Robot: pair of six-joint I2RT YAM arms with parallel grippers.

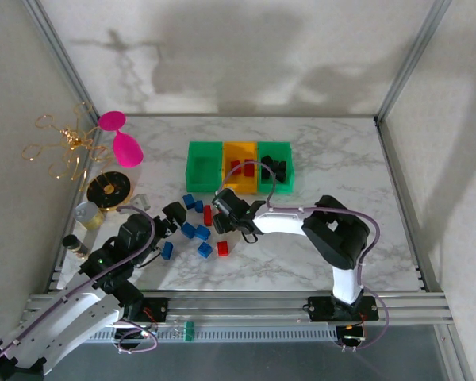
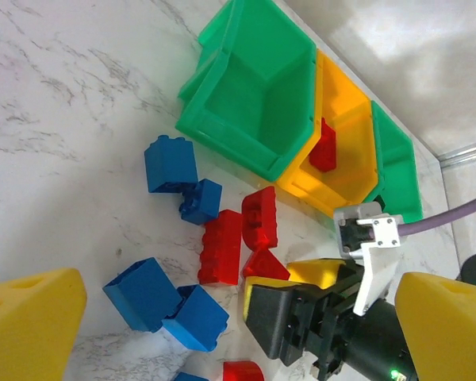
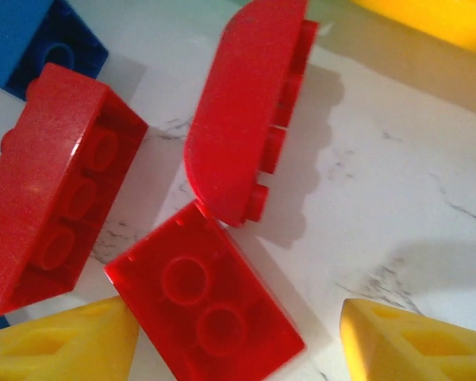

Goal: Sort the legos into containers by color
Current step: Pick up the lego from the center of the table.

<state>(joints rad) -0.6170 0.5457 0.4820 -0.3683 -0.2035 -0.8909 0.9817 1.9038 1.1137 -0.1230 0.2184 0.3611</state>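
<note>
Right wrist view: the right gripper (image 3: pixel 238 341) hangs spread over 3 red legos (image 3: pixel 206 309) lying on the table (image 3: pixel 397 198), near the containers (image 1: pixel 198 181). Next it must straddle 1 and clench. The left gripper (image 1: pixel 169 222) gapes, empty.

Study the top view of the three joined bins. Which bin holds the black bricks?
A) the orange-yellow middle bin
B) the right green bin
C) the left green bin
B: the black bricks lie inside the right green bin, while the orange-yellow middle bin holds red bricks and the left green bin has no bricks in it.
</note>
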